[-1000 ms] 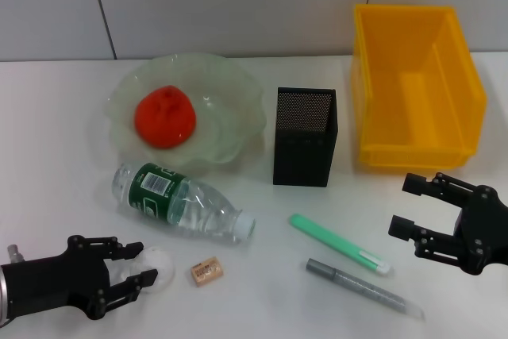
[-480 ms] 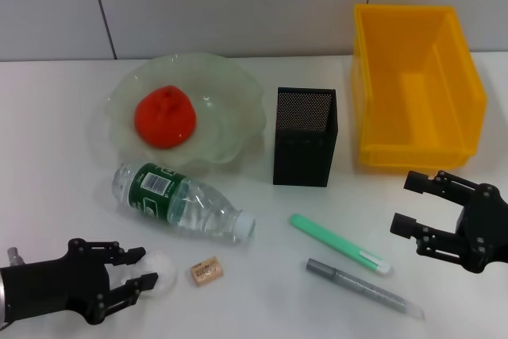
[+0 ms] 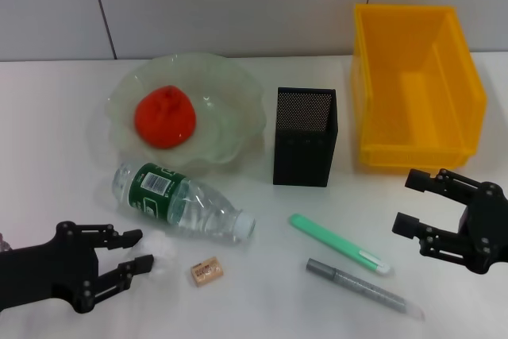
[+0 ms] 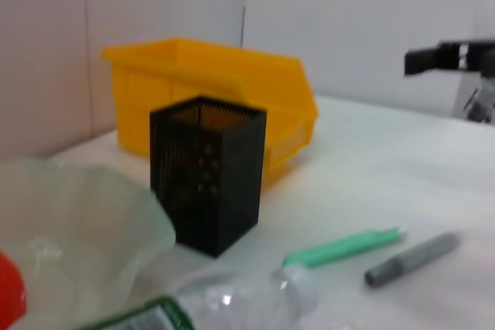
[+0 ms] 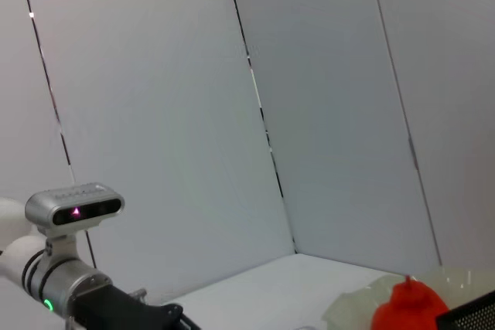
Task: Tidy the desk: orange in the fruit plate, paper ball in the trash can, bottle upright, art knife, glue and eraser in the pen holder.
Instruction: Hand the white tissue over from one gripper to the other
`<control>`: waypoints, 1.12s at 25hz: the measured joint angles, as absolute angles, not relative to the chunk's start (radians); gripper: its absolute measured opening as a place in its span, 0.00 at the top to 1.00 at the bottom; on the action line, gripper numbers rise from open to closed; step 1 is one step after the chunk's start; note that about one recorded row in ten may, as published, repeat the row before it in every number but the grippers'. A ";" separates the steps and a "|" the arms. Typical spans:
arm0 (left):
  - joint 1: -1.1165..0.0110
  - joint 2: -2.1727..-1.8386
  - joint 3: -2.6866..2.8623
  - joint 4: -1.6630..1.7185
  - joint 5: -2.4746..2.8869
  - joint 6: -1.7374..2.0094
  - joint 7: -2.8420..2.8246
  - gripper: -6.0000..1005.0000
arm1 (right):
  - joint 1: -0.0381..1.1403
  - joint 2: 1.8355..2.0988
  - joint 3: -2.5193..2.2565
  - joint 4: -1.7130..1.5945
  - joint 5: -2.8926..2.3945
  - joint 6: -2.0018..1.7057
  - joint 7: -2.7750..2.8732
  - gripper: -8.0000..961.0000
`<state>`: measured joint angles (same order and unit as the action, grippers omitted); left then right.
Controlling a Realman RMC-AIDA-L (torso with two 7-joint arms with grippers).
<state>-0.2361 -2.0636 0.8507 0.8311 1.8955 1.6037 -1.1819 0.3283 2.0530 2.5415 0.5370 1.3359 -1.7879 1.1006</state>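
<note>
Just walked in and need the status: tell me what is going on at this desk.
The robot is tidying a desk. The orange already sits in the fruit plate. The left tool, closed on the paper ball, holds it up near the front edge. The bottle lies on its side; the eraser is outside the pen holder. The right tool hangs open before the trash can.
</note>
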 joint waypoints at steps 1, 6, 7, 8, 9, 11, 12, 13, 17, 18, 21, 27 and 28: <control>-0.236 -2.064 0.851 0.831 1.895 1.604 -1.182 0.62 | 0.328 2.053 2.542 0.537 1.336 -1.788 1.101 0.22; -0.251 -2.063 0.815 0.833 1.856 1.676 -1.159 0.64 | 0.325 2.047 2.542 0.542 1.336 -1.801 1.104 0.22; -0.252 -2.063 0.813 0.833 1.846 1.686 -1.155 0.64 | 0.323 2.045 2.542 0.546 1.336 -1.807 1.105 0.22; -0.254 -2.063 0.812 0.833 1.827 1.701 -1.149 0.64 | 0.321 2.044 2.542 0.552 1.336 -1.816 1.106 0.22; -0.257 -2.063 0.812 0.833 1.806 1.718 -1.146 0.64 | 0.318 2.042 2.542 0.558 1.336 -1.823 1.107 0.22; -0.266 -2.063 0.811 0.833 1.778 1.743 -1.144 0.65 | 0.311 2.039 2.542 0.578 1.334 -1.844 1.107 0.22; -0.273 -2.063 0.812 0.833 1.770 1.752 -1.145 0.65 | 0.307 2.037 2.541 0.590 1.332 -1.856 1.107 0.22; -0.282 -2.063 0.813 0.831 1.765 1.758 -1.147 0.65 | 0.303 2.035 2.539 0.604 1.331 -1.870 1.106 0.22; -0.332 -2.068 0.820 0.799 1.757 1.787 -1.153 0.65 | 0.306 2.013 2.531 0.645 1.294 -1.942 1.131 0.22; -0.343 -2.068 0.820 0.790 1.757 1.793 -1.153 0.65 | 0.314 2.007 2.531 0.650 1.280 -1.964 1.147 0.22; -0.388 -2.069 0.821 0.746 1.757 1.820 -1.149 0.65 | 0.333 1.995 2.531 0.656 1.257 -2.005 1.171 0.22; -0.439 -2.070 0.832 0.696 1.756 1.838 -1.136 0.65 | 0.351 1.992 2.531 0.656 1.256 -2.017 1.158 0.22; -0.443 -2.070 0.837 0.691 1.756 1.843 -1.128 0.65 | 0.354 1.994 2.531 0.654 1.258 -2.018 1.152 0.22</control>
<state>-0.4435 -2.0700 0.8369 0.6911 1.7556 1.8432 -1.1278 0.3536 1.9945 2.5310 0.6539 1.2575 -2.0176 1.1520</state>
